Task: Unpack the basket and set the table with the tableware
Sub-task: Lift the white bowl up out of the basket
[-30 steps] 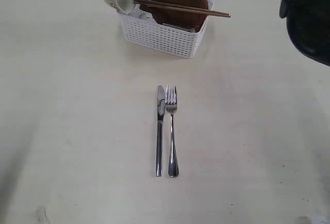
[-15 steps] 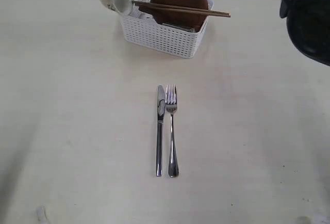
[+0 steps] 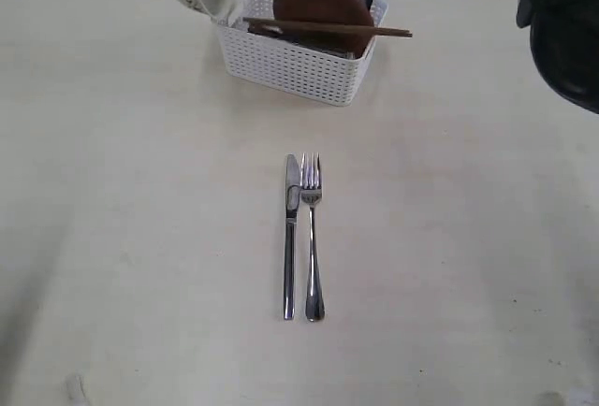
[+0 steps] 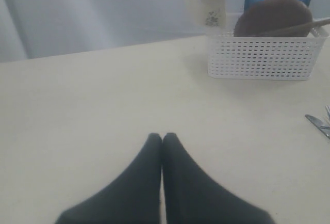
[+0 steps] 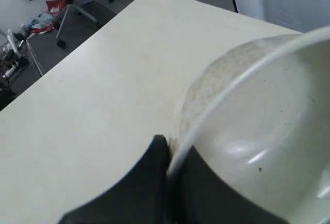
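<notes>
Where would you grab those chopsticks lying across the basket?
I'd pinch the chopsticks at the end overhanging the right rim of the basket, coming down from above. They lie flat, side by side, and only that end has open space around it.

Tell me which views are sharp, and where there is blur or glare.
Exterior view: sharp on the steel knife and steel fork; left wrist view: soft, black left gripper out of focus; right wrist view: the pale greenish-white cup blurred, with a glare spot inside.
</notes>
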`<state>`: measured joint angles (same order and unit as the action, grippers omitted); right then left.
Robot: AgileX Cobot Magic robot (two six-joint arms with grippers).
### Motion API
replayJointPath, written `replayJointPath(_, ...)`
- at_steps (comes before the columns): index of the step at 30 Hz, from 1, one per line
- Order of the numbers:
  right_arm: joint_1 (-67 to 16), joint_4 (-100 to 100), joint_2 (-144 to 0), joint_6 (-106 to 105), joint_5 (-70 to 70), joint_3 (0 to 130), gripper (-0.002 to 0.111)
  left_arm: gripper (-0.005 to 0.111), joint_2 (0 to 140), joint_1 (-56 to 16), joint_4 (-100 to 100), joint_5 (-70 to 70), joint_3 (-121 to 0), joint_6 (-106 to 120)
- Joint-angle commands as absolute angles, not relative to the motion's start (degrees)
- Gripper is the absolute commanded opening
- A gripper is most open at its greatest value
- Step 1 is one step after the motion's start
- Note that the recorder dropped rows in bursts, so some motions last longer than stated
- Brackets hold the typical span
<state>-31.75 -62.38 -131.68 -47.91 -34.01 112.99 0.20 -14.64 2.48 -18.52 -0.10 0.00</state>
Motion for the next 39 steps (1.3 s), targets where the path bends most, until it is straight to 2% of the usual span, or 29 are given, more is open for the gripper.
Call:
replayJointPath(1, -31.7, -63.3, -130.7, -48.9, -34.2, 113.2, 0.000, 0.000, 0.0, -15.0, 2.5, -18.6, 0.0, 0.0)
replayJointPath(13, -31.5, -60.7, -128.0, -48.8, -40.2, 113.2, 0.000, 0.000, 0.0, -15.0, 2.5, -18.6, 0.0, 0.0)
replayJointPath(19, -31.5, -45.2, -123.2, -38.8, -41.9, 113.2, 0.000, 0.000, 0.0, -15.0, 2.5, -18.6, 0.0, 0.0)
replayJointPath(27, -31.5, -22.1, -117.9, -25.4, -53.2, 113.2, 0.000, 0.000, 0.0, -15.0, 2.5, -18.6, 0.0, 0.0)
replayJointPath(39, -31.6, -5.5, -110.8, -16.4, -70.0, 111.7, 0.000, 0.000, 0.0, -15.0, 2.5, -18.6, 0.0, 0.0)
